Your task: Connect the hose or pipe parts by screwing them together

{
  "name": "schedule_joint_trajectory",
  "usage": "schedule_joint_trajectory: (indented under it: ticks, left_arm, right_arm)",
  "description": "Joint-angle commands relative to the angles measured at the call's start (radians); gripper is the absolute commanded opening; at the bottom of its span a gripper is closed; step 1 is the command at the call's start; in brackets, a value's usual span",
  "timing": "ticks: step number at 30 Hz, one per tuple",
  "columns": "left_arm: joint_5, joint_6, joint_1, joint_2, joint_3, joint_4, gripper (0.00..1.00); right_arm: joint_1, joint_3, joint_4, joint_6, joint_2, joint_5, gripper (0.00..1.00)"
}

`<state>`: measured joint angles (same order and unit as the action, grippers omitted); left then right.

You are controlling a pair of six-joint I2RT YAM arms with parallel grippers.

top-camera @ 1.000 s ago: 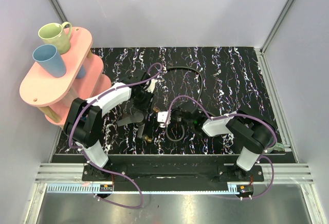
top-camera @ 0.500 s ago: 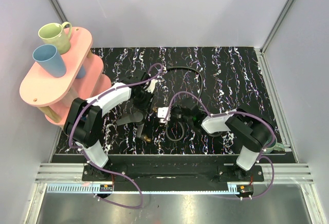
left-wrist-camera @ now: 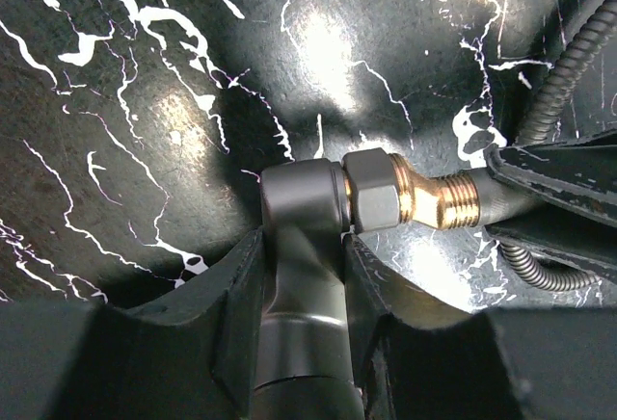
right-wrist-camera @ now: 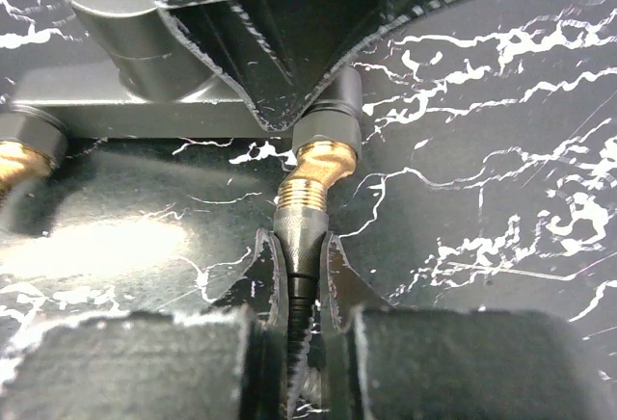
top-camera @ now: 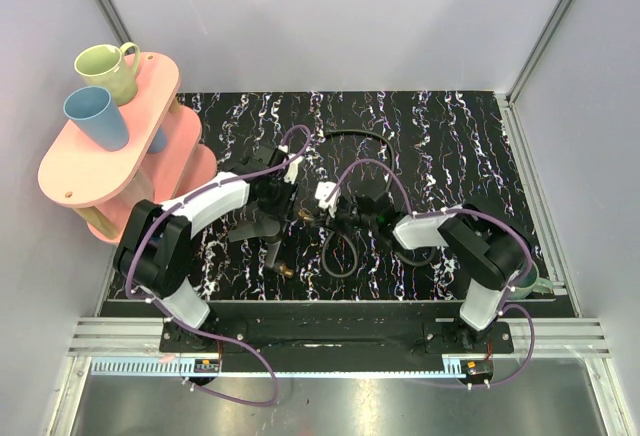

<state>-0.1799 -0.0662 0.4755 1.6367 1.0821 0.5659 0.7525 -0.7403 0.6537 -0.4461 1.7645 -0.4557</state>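
The dark grey forked fitting (left-wrist-camera: 301, 210) is clamped by one arm between my left gripper's (left-wrist-camera: 301, 251) fingers, and its brass threaded tip (left-wrist-camera: 442, 198) points right. In the top view the left gripper (top-camera: 283, 199) and the right gripper (top-camera: 340, 212) meet at mid-table. My right gripper (right-wrist-camera: 301, 247) is shut on the knurled end nut (right-wrist-camera: 304, 220) of the black hose (top-camera: 356, 136). That nut butts against the fitting's angled brass tip (right-wrist-camera: 323, 165). Another brass tip (right-wrist-camera: 14, 162) shows at the left. The hose loops away over the mat (top-camera: 340, 256).
A pink two-tier shelf (top-camera: 105, 171) stands at the back left with a green mug (top-camera: 108, 71) and a blue cup (top-camera: 97, 118) on it. Purple cables (top-camera: 375, 171) arch over both arms. The black marbled mat (top-camera: 450, 146) is walled in on three sides.
My right gripper has carried the hose end back and slightly right to the fitting's brass tip. The left gripper, with the fitting, has stayed nearly in place.
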Motion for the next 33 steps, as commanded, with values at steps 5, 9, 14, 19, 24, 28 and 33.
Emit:
schedule_joint_trajectory:
  ticks: [5,9,14,19,24,28,33]
  left_arm:
    - [-0.286,-0.138,0.069,-0.11,-0.027,-0.169,0.0]
    - [-0.29,-0.162,0.069,-0.118,-0.045,-0.202,0.0]
    - [-0.28,-0.133,0.069,-0.118,-0.048,-0.205,0.0]
    - [-0.293,-0.165,0.069,-0.147,-0.067,-0.254,0.0]
    - [-0.308,-0.181,0.069,-0.175,-0.097,-0.31,0.0]
    - [-0.297,-0.179,0.071,-0.199,-0.122,-0.342,0.0]
    - [-0.296,-0.233,0.077,-0.236,-0.174,-0.448,0.0]
  right_arm:
    - [-0.073,-0.05,0.245,0.351,0.061,-0.037,0.0]
    - [-0.088,-0.05,0.293,0.431,0.093,-0.052,0.0]
    - [-0.142,-0.036,0.429,0.625,0.147,-0.158,0.0]
    - [-0.162,-0.047,0.504,0.791,0.182,-0.155,0.0]
    - [-0.171,-0.076,0.598,0.918,0.242,-0.205,0.0]
    - [-0.179,-0.091,0.636,1.035,0.274,-0.213,0.0]
    - [-0.18,-0.111,0.659,1.202,0.309,-0.195,0.0]
